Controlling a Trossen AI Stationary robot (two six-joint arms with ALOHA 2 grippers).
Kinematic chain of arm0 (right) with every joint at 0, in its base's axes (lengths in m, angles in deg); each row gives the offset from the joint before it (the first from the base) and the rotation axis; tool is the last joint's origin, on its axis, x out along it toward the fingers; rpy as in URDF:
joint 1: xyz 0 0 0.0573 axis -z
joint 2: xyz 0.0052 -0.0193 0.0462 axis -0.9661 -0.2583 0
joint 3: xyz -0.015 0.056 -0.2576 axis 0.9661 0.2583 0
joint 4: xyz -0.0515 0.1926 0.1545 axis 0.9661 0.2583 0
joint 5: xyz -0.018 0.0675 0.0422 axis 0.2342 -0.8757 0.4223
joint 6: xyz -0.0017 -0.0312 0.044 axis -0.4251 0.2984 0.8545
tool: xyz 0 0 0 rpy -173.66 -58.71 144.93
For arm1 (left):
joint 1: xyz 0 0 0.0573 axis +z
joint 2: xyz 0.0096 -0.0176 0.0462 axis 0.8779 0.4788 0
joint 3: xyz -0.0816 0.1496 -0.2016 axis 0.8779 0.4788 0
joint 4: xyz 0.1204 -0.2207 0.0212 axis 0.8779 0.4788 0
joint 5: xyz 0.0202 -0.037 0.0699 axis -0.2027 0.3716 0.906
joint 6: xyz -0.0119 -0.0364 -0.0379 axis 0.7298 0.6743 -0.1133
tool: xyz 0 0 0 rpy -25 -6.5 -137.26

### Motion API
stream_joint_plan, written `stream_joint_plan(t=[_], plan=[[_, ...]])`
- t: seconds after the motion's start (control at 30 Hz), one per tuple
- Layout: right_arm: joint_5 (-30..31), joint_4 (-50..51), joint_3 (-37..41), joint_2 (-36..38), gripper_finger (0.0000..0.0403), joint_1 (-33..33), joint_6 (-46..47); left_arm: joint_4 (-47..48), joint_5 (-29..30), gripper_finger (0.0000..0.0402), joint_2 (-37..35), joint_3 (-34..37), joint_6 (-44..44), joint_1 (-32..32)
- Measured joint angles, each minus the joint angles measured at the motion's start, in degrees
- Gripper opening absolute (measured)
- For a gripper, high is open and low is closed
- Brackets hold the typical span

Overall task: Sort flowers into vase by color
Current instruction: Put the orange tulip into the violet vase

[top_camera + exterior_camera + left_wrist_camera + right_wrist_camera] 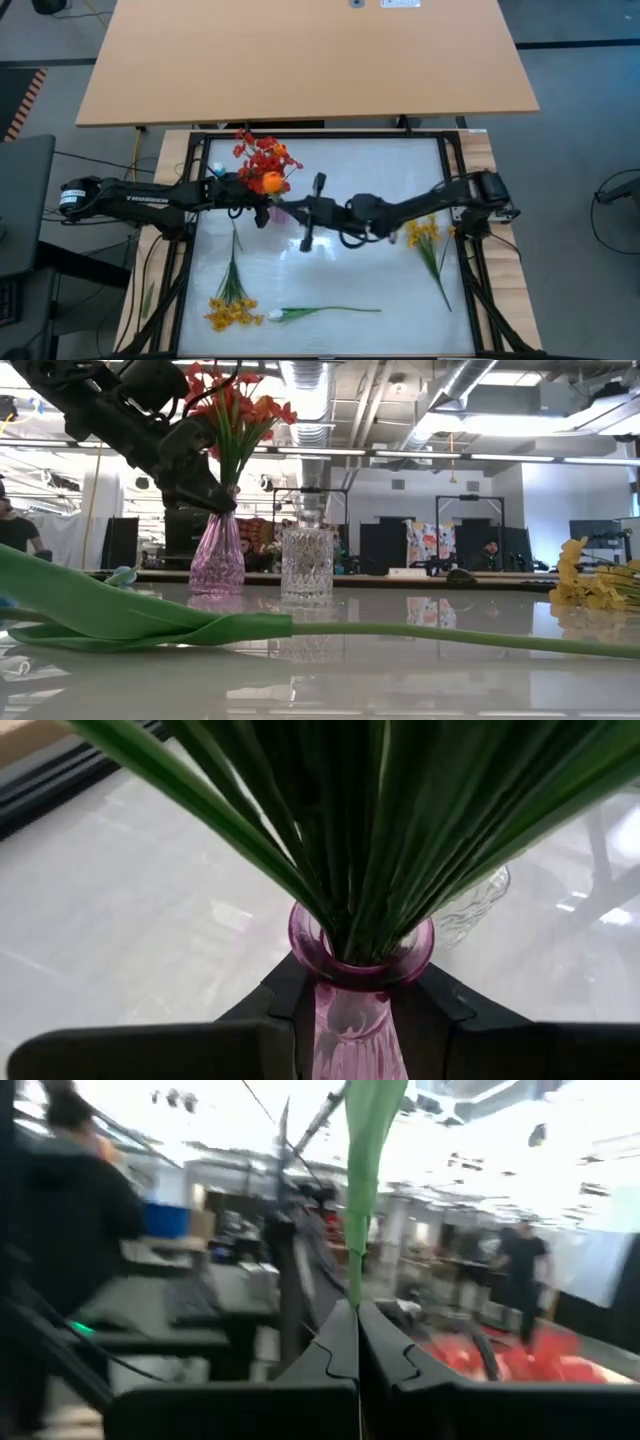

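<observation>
A pink glass vase (217, 550) stands on the table, filled with red and orange flowers (265, 160) on green stems (370, 840). My left gripper (352, 1015) reaches in from the table's left and is shut around the vase's neck. My right gripper (289, 206) comes from the right and is moving high above the vase's neck. It is shut on a green flower stem (368, 1170), whose bloom lies outside the right wrist view. A clear cut-glass vase (305, 563) stands just right of the pink one. My left gripper clasps the pink vase's neck (350, 1020) just below the flared rim, one finger (285, 1010) on each side. It comes slanting down from the table's left. The vase stands upright with its base on the table. My right gripper pinches a green stem (354, 1285) between its two shut fingertips. The fingers point slightly upward from the table's right toward the pink vase. The stem rises from the fingertips, lifted clear of the table.
A bunch of yellow flowers (232, 310) and a white tulip (277, 315) with a long stem lie near the front edge. Another yellow bunch (424, 235) lies at the right. A black frame (190, 180) rims the white work surface. People show in the room behind.
</observation>
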Motion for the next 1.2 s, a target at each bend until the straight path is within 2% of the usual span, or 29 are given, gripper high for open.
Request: stream_joint_plan(t=[0.23, 0.6, 0.73, 1.13, 1.2], plan=[[-3.1, -11.7, -0.2, -8.0, 0.0016, 2.0, -3.7, 0.0, -1.7, 0.0079, 0.0, 0.0, 2.1, 0.0], [-3.1, -11.4, -0.3, -8.1, 0.0016, 3.3, -9.2, 0.0, -2.5, 0.0079, 0.0, 0.0, 4.6, 0.0], [-3.2, -11.4, -0.3, -8.1, 0.0016, 4.2, -14.6, 0.1, -2.5, 0.0079, 0.0, 0.0, 4.7, 0.0], [-5.8, -10.4, -1.5, -8.5, 0.0016, 5.9, -15.9, -0.6, -1.6, 0.0079, 0.0, 0.0, 2.7, -0.1], [-5.8, -12.7, -1.6, -9.9, 0.0016, 5.9, -15.8, -1.9, -1.5, 0.0079, 0.0, 0.0, 1.2, -0.1]])
